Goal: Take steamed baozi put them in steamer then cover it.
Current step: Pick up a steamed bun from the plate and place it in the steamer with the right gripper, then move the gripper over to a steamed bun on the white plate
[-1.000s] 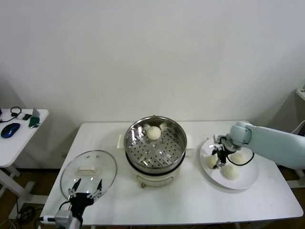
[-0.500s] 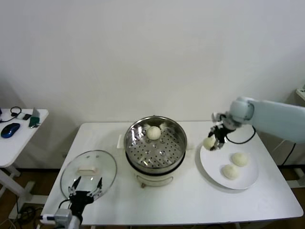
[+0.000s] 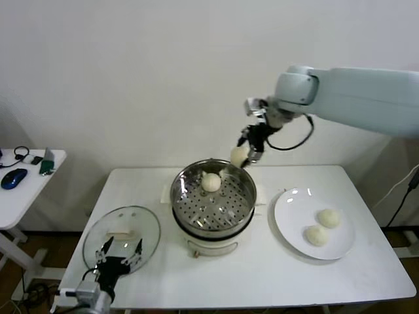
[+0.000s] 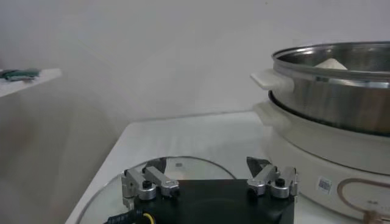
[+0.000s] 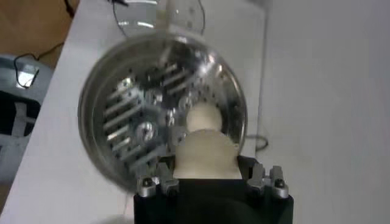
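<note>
Over on the left, the left gripper (image 3: 116, 256) hangs released at the near-left corner of the bench (image 3: 262, 281), its fingers spread wide over the glass cover (image 3: 122, 238), which lies flat on the bench with its white handle up, so covering is not yet started. Move to the centre and there's the steamer (image 3: 213, 204), shiny steel pot on its white base, lid off, with one steamed baozi (image 3: 211, 182) already sitting on the perforated tray toward the far side; that looks like one bun delivered. Right above the steamer's far-right rim, the right gripper (image 3: 246, 149) is up in the air, clenched on a second baozi (image 3: 239, 156), and the right wrist view confirms the bun (image 5: 206, 155) is pinched between its fingers with the open pot directly underneath. So by my reckoning this is bun number two on its way in, ready to be lowered and let go. Further right, the white plate (image 3: 292, 203) holds two baozi (image 3: 323, 227) near its right side, well apart from the steamer. Left to do, as I judge it: drop this bun, fetch those two, then bring the cover across onto the pot.
</note>
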